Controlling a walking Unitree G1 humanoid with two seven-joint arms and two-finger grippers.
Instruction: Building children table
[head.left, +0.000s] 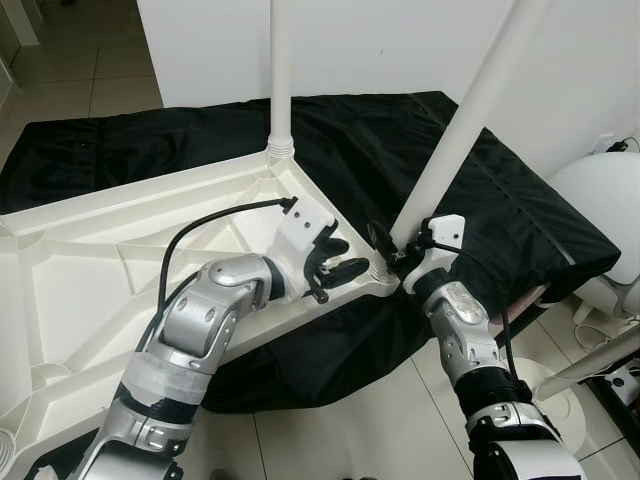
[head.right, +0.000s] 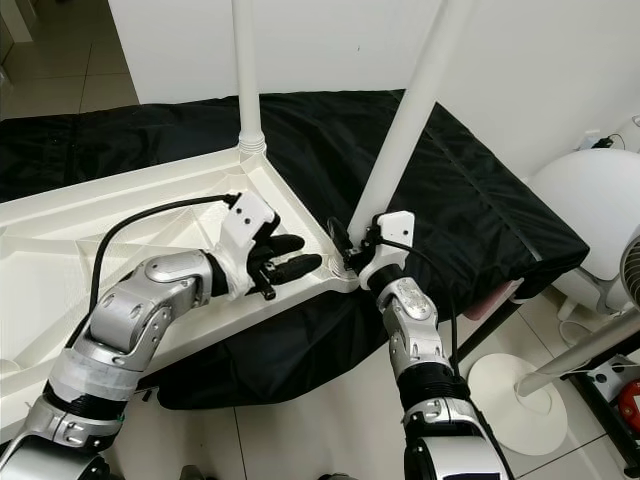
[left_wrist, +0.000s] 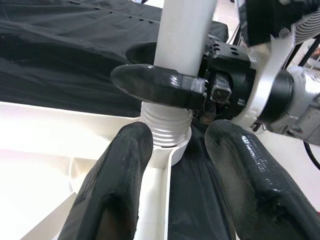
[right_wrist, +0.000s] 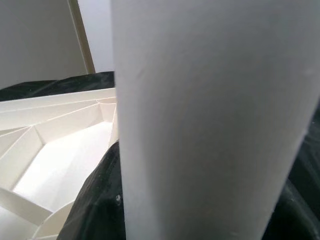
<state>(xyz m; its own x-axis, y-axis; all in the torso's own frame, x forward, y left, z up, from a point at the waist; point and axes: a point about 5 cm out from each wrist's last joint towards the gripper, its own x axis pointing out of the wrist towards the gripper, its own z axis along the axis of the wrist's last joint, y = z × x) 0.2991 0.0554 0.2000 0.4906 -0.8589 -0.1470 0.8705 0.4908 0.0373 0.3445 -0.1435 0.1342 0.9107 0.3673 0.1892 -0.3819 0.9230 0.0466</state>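
A white plastic tabletop (head.left: 110, 250) lies upside down on a black cloth (head.left: 500, 200). One white leg (head.left: 281, 80) stands upright in its far corner socket. A second white leg (head.left: 470, 120) leans from the near right corner; its threaded end (left_wrist: 165, 131) sits in the corner socket. My right gripper (head.left: 386, 246) is shut on this leg just above the socket, one finger (left_wrist: 155, 85) wrapping it. The leg (right_wrist: 200, 120) is very close in the right wrist view. My left gripper (head.left: 345, 257) is open and held above the tabletop rim beside that corner, its fingers (left_wrist: 115, 175) flanking the socket.
A round white fan (head.left: 600, 210) and its disc base (head.right: 510, 392) stand on the tiled floor at the right. A white wall (head.left: 400, 40) rises behind the cloth. A stand with cables (head.left: 620, 380) is at the far right.
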